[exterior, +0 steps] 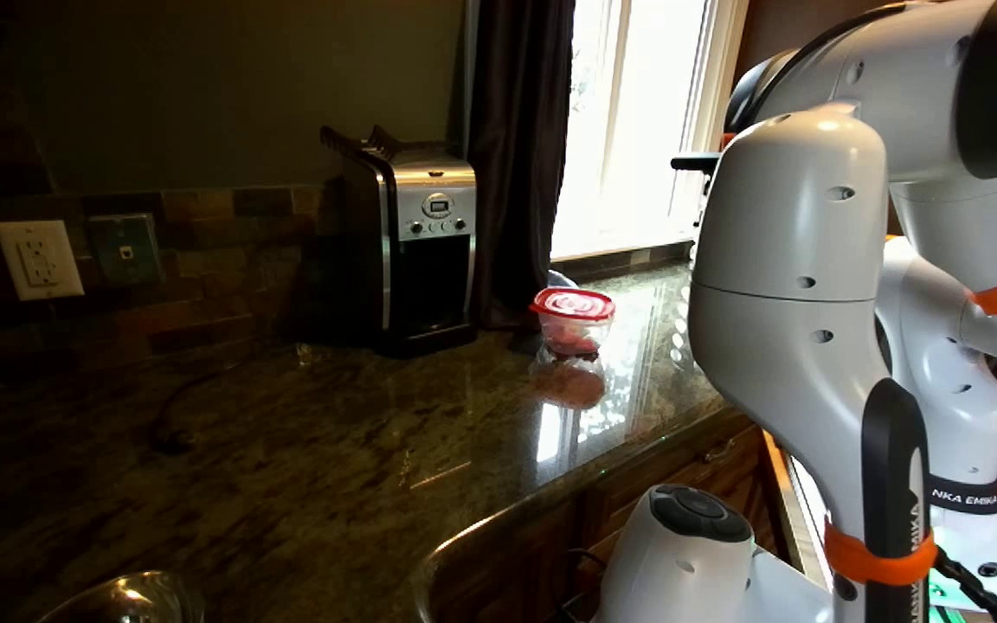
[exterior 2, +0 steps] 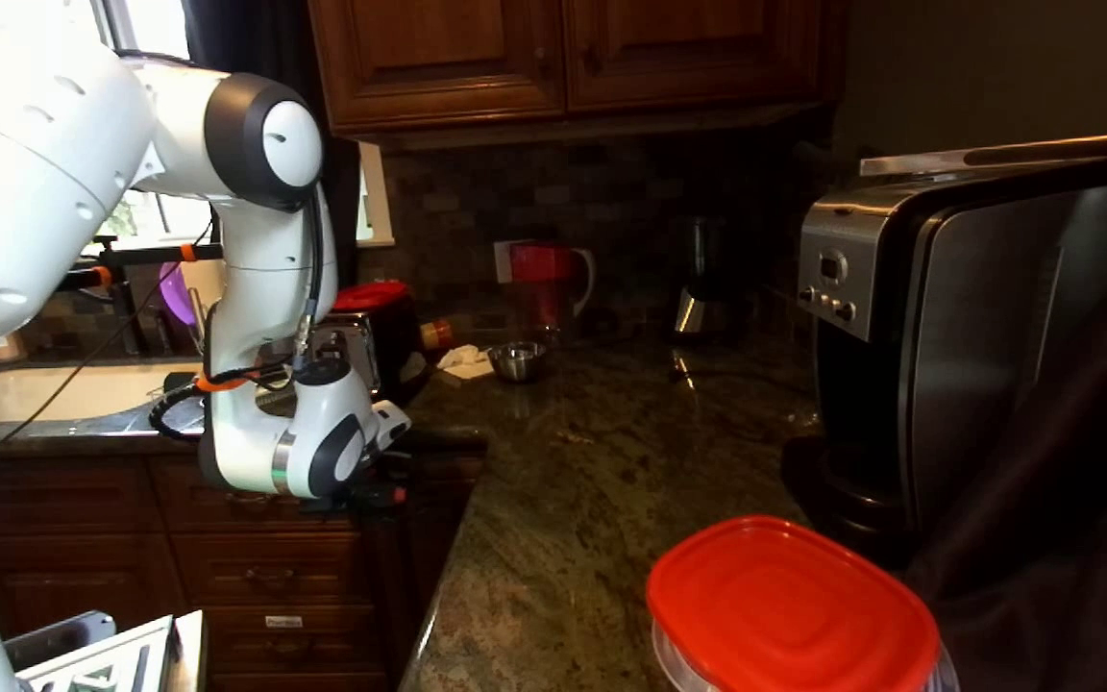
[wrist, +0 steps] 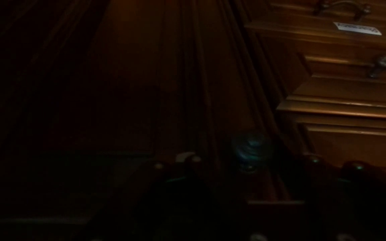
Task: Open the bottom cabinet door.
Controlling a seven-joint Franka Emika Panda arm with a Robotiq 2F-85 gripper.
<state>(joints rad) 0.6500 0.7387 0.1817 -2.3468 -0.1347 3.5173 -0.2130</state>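
Observation:
The dark brown cabinet door [wrist: 129,73] fills the left and middle of the wrist view, very dimly lit. Its round dark knob [wrist: 252,147] sits near the door's right edge, beside the drawers. My gripper [wrist: 254,167] is open, with one dark finger on each side of the knob and a gap on both sides. The knob appears untouched; its exact depth between the fingers is hard to tell. In an exterior view my gripper [exterior 2: 371,497] is low in front of the cabinets, below the counter edge, and its fingers are mostly lost in shadow. The door looks shut.
Wooden drawers [wrist: 357,147] with metal handles [wrist: 343,6] stand right of the door. The granite counter [exterior 2: 553,500] overhangs above. On it are a red-lidded container [exterior 2: 794,605], a coffee maker [exterior 2: 861,269] and a metal bowl [exterior 2: 518,362]. A sink [exterior 2: 83,389] lies behind the arm.

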